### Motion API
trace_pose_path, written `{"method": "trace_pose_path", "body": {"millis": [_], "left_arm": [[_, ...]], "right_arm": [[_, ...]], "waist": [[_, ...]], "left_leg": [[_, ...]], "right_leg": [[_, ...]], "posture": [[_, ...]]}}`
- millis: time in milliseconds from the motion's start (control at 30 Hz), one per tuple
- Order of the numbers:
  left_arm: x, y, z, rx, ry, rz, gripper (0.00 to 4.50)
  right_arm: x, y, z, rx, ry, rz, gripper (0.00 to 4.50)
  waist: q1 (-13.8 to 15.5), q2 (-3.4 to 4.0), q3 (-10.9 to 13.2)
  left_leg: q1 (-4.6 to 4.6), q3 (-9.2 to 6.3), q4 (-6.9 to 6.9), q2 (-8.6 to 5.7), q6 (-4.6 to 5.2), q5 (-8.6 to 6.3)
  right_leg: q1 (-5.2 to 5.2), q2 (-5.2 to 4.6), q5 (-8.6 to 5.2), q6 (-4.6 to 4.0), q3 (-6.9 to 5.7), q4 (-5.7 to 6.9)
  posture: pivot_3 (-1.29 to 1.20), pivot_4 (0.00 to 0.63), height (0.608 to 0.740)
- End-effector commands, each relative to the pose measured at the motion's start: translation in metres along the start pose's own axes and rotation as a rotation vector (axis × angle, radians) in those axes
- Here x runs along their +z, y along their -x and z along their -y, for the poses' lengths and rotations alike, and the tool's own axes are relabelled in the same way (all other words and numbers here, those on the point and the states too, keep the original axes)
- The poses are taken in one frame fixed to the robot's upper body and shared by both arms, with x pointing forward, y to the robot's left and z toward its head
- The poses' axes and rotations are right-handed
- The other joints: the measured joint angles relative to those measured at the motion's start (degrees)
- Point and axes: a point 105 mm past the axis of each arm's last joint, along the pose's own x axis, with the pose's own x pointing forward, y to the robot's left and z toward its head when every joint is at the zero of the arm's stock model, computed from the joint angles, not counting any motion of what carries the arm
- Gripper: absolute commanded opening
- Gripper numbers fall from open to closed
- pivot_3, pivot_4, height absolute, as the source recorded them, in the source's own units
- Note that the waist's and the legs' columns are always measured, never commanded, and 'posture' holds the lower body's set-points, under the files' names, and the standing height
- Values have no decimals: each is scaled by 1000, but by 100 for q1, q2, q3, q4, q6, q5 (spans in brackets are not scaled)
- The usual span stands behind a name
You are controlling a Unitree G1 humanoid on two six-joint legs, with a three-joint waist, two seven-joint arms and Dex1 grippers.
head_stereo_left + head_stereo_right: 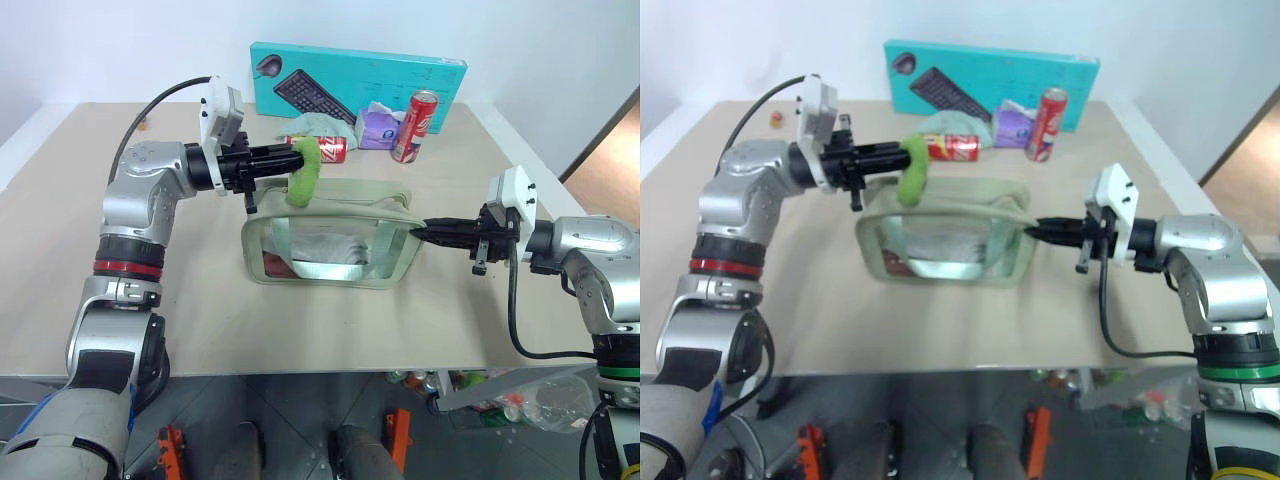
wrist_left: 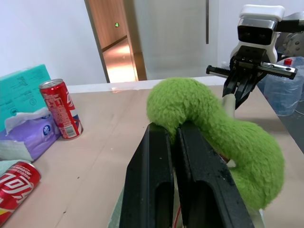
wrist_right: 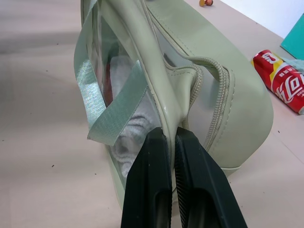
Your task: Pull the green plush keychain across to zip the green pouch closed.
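While the green pouch sits mid-worktop, you have: left gripper, clamped shut on the green plush keychain, raised above the pouch's rear left corner; right gripper, pinched shut on the pouch's right end seam, anchoring it. Step in hand: the zip pull. Next, judged: draw the keychain level toward the anchored end, holding the pouch taut.

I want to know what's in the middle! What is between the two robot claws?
The green pouch stretches between them in the left eye view. The left claw pinches the green plush keychain above one end; the right claw pinches the other end.
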Motion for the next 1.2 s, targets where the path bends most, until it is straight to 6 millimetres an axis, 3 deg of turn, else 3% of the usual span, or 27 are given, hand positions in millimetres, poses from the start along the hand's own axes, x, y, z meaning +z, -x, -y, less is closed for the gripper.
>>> {"method": "trace_pose_path", "body": {"millis": [33,267,633,967,1200], "left_arm": [[15,-13,5,-45,-90,-3,42],[5,-9,17,-153,-23,-99,42],[11,9,18,-172,-75,-177,3639],[17,42,20,-117,-87,-264,3639],[6,69,31,-52,-46,-336,3639]], "right_arm": [[10,7,3,-26,49,11,0],[10,7,4,-34,60,11,0],[10,1,5,-26,72,19,0],[9,-2,9,-12,77,26,0],[8,-8,8,10,76,32,0]], "waist": [[0,0,0],[-4,1,0],[-6,1,0],[-9,1,0],[-39,1,0]], "left_leg": [[0,0,0,-2,0,0],[2,0,0,-3,0,0],[2,0,0,-3,0,0],[2,0,0,-2,0,0],[5,1,-1,3,0,0]], "right_leg": [[1,-1,0,0,0,0],[0,0,0,0,2,1],[-1,-1,-1,1,2,1],[0,-1,-2,1,1,1],[-2,1,-3,-3,1,9]], "posture": [[0,150,740],[0,150,740],[0,150,740],[0,150,740],[0,150,740]]}}
